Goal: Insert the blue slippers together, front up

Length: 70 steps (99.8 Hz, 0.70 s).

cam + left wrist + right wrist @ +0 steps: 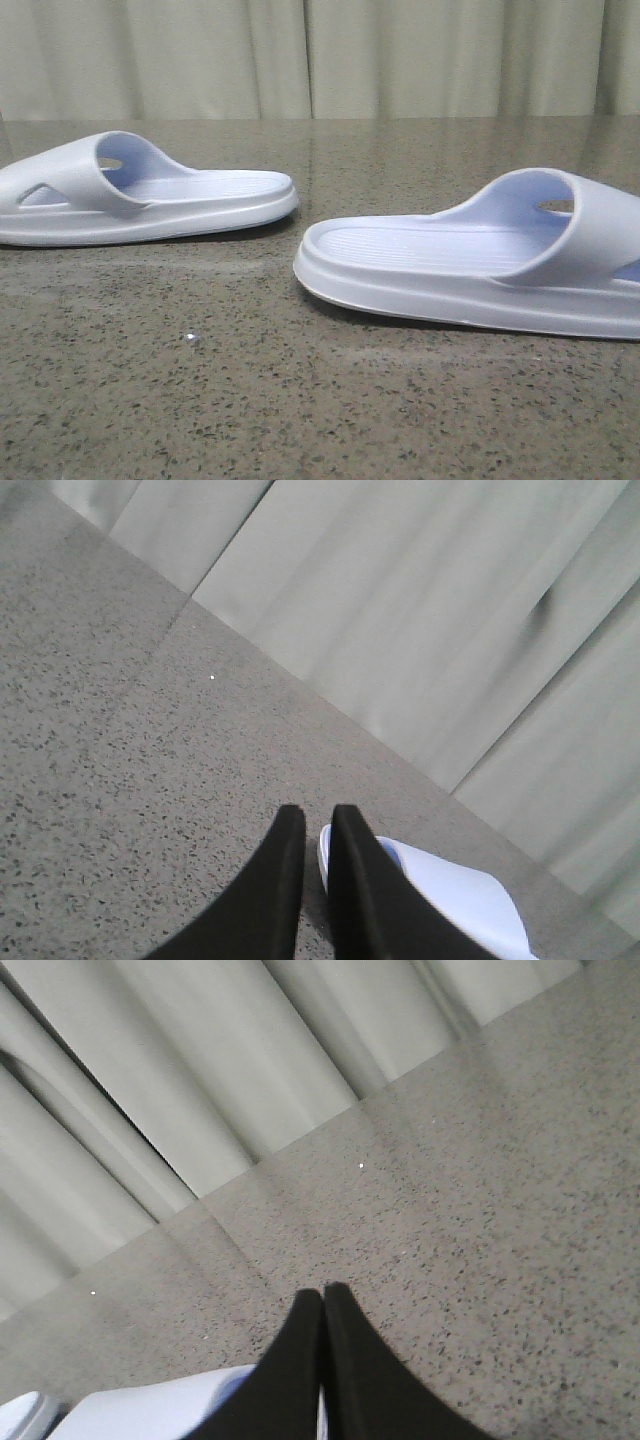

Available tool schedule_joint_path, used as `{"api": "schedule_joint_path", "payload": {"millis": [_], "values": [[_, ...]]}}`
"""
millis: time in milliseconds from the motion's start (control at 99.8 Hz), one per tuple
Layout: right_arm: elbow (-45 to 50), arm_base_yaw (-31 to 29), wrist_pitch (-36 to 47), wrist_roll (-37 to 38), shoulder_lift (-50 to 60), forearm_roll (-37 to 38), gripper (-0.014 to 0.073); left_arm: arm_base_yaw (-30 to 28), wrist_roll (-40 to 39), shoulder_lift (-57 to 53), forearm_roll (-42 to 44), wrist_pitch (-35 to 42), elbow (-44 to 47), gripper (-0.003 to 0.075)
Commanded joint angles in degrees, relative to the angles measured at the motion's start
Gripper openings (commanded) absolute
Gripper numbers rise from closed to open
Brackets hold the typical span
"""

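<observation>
Two very pale blue slippers lie flat on the speckled table, soles down. One slipper (150, 200) is at the left, its strap to the left. The other slipper (470, 260) is nearer, at the right, its strap to the right. Neither gripper shows in the front view. My left gripper (318, 815) hangs over the table with its fingers nearly together and nothing between them; a slipper (450, 900) lies just beside one finger. My right gripper (323, 1290) is shut and empty, with a slipper (160, 1410) below and behind its fingers.
The table (300, 400) is dark speckled stone. A pale curtain (320, 50) hangs along its far edge and also shows in both wrist views. A second pale piece (20, 1415) shows at the edge of the right wrist view.
</observation>
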State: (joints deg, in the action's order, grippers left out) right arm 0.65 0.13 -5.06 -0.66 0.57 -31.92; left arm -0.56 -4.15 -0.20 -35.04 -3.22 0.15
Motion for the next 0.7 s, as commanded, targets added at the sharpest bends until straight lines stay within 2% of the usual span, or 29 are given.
{"api": "schedule_joint_path", "payload": {"millis": [0, 180, 311, 451, 551, 692], "values": [[-1.75, -0.28, 2.70, -0.52, 0.84, -1.94, -0.0076, 0.39, -0.17, 0.23, -0.35, 1.17, -1.47, 0.0015], [-8.40, -0.83, -0.86, -0.52, -7.44, 4.62, -0.0076, 0.39, -0.17, 7.71, 12.43, -7.15, -9.32, 0.0015], [-15.95, -1.52, -5.04, -0.52, -18.88, 8.09, -0.0076, 0.39, -0.17, 17.27, 13.86, -8.67, -15.47, 0.0015], [-25.05, -1.62, -17.76, -0.52, -31.33, 13.42, -0.0078, 0.39, 0.30, 26.17, 16.49, -14.18, -22.97, 0.0015], [-29.70, -1.62, -25.00, -0.52, -37.21, 15.24, -0.0078, 0.39, 4.57, 31.38, 17.67, -19.55, -27.58, 0.0015], [-33.01, -1.50, -29.87, -3.78, -40.22, 14.68, -0.0043, 0.39, 10.32, 36.23, 16.20, -24.68, -31.16, 0.0020]]}}
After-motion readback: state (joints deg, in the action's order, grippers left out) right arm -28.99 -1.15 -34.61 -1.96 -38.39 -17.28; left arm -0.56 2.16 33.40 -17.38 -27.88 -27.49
